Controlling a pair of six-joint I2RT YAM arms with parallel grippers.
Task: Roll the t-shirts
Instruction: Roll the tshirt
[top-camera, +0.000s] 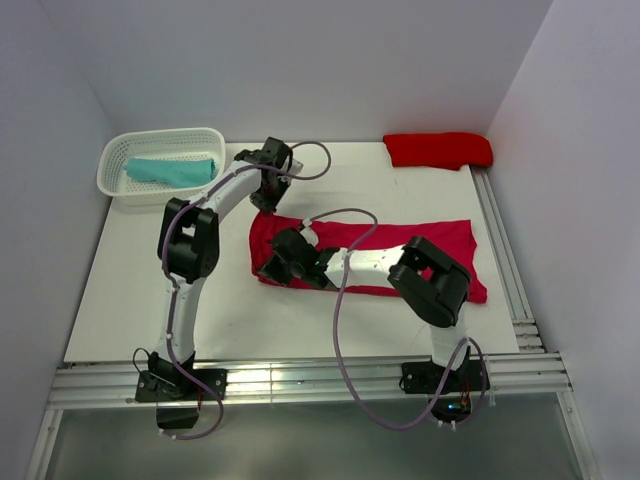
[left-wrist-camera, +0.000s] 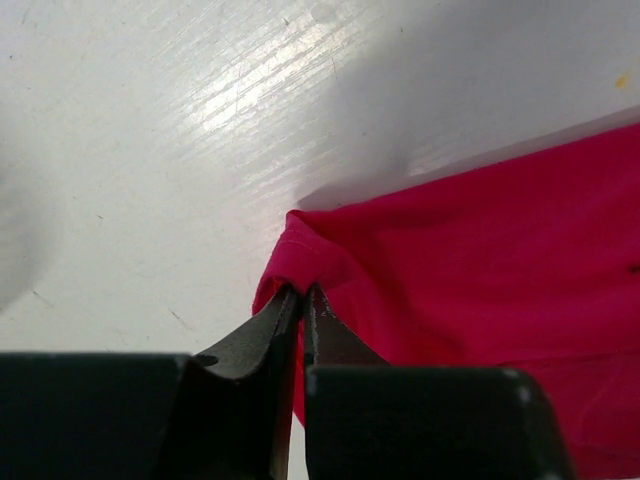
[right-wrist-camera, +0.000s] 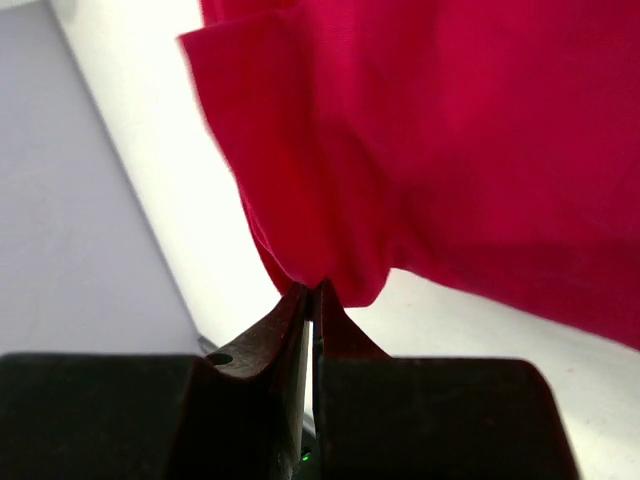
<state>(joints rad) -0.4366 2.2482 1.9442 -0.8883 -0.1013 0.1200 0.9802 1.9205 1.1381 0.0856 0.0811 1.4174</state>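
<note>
A raspberry-crimson t-shirt (top-camera: 420, 240) lies spread flat across the middle of the table. My left gripper (top-camera: 267, 197) sits at its far left corner. In the left wrist view that gripper (left-wrist-camera: 303, 292) is shut on a small pinched fold of the crimson cloth (left-wrist-camera: 480, 260). My right gripper (top-camera: 276, 268) is at the near left corner. In the right wrist view it (right-wrist-camera: 313, 288) is shut on a hanging fold of the same shirt (right-wrist-camera: 420, 130). A brighter scarlet t-shirt (top-camera: 438, 150) lies bundled at the back right. A teal t-shirt (top-camera: 170, 171) rests inside the basket.
The white lattice basket (top-camera: 113, 152) stands at the back left corner. A metal rail (top-camera: 500, 250) runs along the table's right edge and another (top-camera: 300, 380) along the front by the arm bases. Walls close in on the left, back and right.
</note>
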